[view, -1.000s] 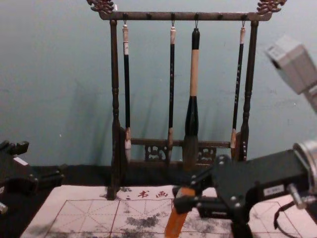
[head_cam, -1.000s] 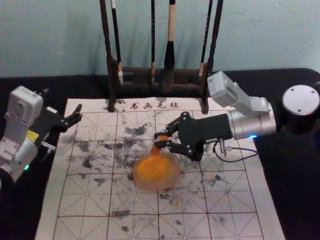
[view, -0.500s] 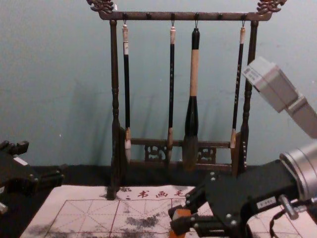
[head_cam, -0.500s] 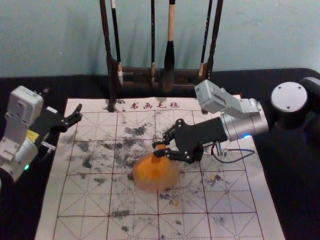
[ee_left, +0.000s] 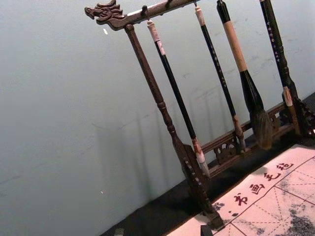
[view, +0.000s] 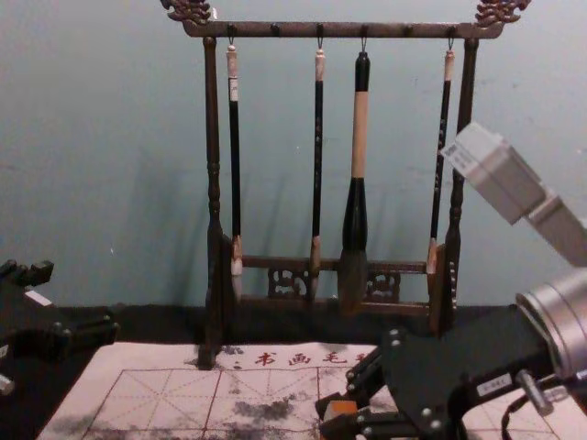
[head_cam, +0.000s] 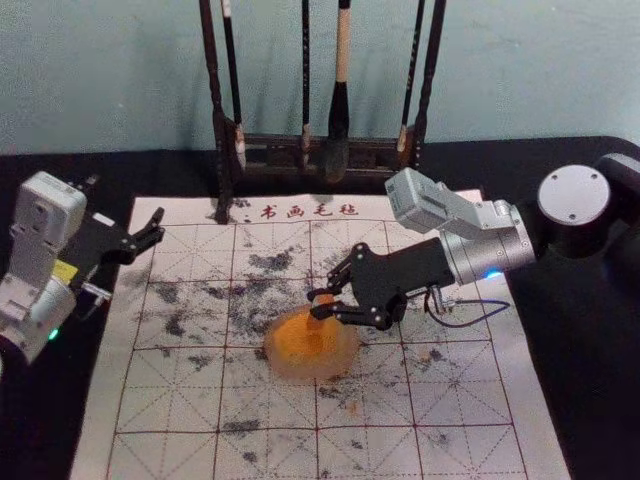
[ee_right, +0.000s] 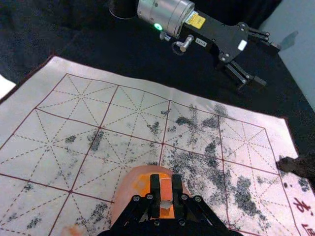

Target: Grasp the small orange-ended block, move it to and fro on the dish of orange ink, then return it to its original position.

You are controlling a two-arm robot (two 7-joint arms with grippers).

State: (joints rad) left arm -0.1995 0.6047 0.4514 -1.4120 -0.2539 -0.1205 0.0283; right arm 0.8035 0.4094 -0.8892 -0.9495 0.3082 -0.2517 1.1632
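We held orange rectangular block (ee_right: 166, 188) by upper end in black right gripper (ee_right: 166, 183), over round pinkish dish (head_cam: 283, 367); judged it light, stiff, ink-slippery below. Black left gripper (head_cam: 160, 223) stood wide, at left.

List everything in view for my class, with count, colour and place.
Wall: one, blue-grey, at the back
Cloth: one, black, before the wall
Mat: one, white with red grid, dark stains, on the cloth
Rack: one, dark brown, at the mat's far edge
Brushes: four, black and tan, hanging from the rack
Dish: one, pinkish, on the mat
Ink: one pool, orange, in the dish
Block: one, orange, in the right hand, over the dish
Unidentified thing: one, white, off the mat
Hands: two, black; right at the dish, left beside the mat
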